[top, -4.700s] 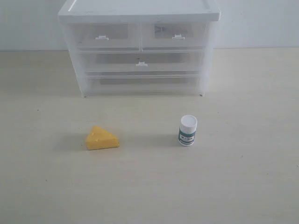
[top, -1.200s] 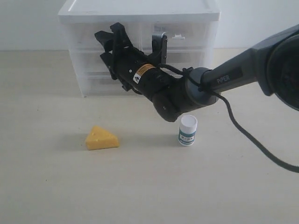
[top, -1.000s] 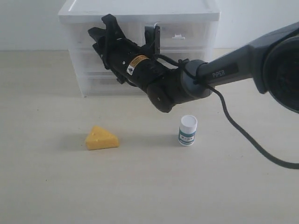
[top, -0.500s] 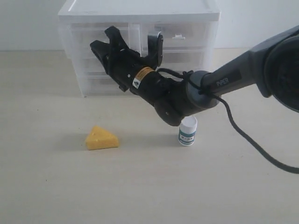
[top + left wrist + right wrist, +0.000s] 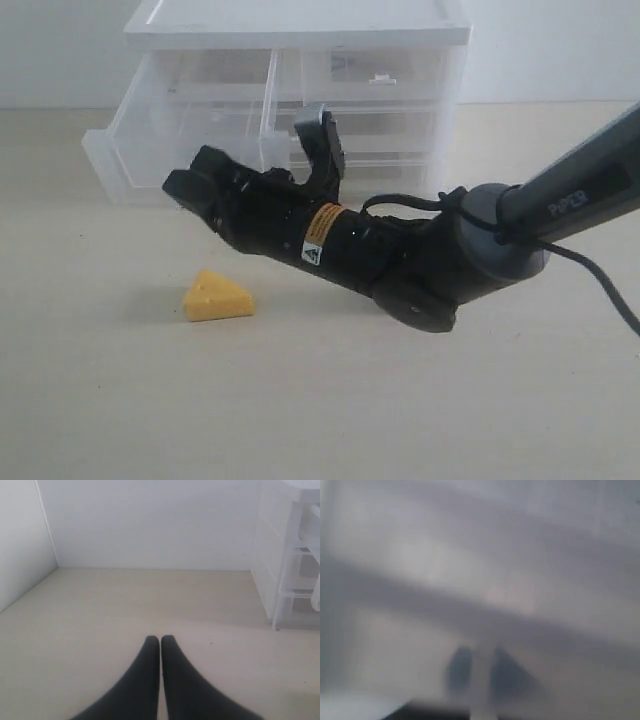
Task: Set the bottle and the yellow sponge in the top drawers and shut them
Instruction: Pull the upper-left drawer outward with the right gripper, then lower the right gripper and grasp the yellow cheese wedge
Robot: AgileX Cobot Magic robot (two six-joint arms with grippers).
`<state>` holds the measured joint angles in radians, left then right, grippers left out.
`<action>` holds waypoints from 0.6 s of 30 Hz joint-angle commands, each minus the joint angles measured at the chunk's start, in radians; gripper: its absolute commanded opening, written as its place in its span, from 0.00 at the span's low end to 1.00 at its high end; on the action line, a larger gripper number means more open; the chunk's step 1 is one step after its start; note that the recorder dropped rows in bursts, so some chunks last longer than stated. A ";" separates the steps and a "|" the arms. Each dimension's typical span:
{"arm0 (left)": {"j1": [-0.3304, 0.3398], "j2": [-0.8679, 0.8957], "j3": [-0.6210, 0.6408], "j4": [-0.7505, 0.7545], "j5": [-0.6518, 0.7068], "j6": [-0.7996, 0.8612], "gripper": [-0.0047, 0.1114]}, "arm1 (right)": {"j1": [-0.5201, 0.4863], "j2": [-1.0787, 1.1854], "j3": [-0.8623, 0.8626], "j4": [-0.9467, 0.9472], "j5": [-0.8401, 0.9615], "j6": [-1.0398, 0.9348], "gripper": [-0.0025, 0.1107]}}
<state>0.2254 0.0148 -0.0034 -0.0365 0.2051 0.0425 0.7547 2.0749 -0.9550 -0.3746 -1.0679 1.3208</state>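
The left top drawer (image 5: 135,160) stands pulled far out of the white cabinet (image 5: 300,20). My right gripper (image 5: 188,172) reaches across from the right and sits at the drawer's front, opening at its pull tab. In the blurred right wrist view, the right gripper (image 5: 480,672) shows two dark fingers with a pale strip between them. The yellow sponge (image 5: 217,297) lies on the table just below that gripper. The right top drawer (image 5: 370,75) is closed. My arm hides the bottle. The left gripper (image 5: 160,640) is shut on nothing, well above bare table.
The right arm's black body (image 5: 400,260) stretches low across the middle of the table in front of the cabinet. The two wide lower drawers (image 5: 390,130) are closed. The cabinet's side (image 5: 287,555) shows in the left wrist view, beside a white wall (image 5: 150,525).
My right gripper has drawn back and down toward the table front, and the left top drawer has slid out with it. The arm now covers the bottle.
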 commanded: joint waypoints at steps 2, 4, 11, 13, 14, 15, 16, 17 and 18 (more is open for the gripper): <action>-0.002 0.004 0.003 -0.007 -0.004 -0.009 0.07 | 0.001 -0.061 0.010 -0.258 0.186 -0.087 0.44; -0.002 0.004 0.003 -0.007 -0.004 -0.009 0.07 | 0.001 -0.077 0.011 -0.364 0.222 -0.121 0.56; -0.002 0.004 0.003 -0.007 -0.004 -0.009 0.07 | 0.001 -0.100 0.011 -0.602 0.411 -0.243 0.68; -0.002 0.004 0.003 -0.007 -0.004 -0.009 0.07 | 0.001 -0.100 0.011 -0.596 0.489 -0.308 0.68; -0.002 0.004 0.003 -0.007 -0.004 -0.009 0.07 | 0.001 -0.100 0.011 -0.583 0.528 -0.349 0.68; -0.002 0.004 0.003 -0.007 -0.004 -0.009 0.07 | 0.001 -0.100 0.011 -0.574 0.557 -0.382 0.68; -0.002 0.004 0.003 -0.007 -0.004 -0.009 0.07 | 0.001 -0.100 0.011 -0.562 0.582 -0.422 0.68; -0.002 0.004 0.003 -0.007 -0.004 -0.009 0.07 | 0.001 -0.100 0.011 -0.538 0.600 -0.477 0.68; -0.002 0.004 0.003 -0.007 -0.004 -0.009 0.07 | 0.001 -0.098 0.011 -0.506 0.616 -0.540 0.68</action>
<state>0.2254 0.0148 -0.0034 -0.0365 0.2051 0.0425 0.7563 1.9862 -0.9469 -0.9288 -0.5118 0.9244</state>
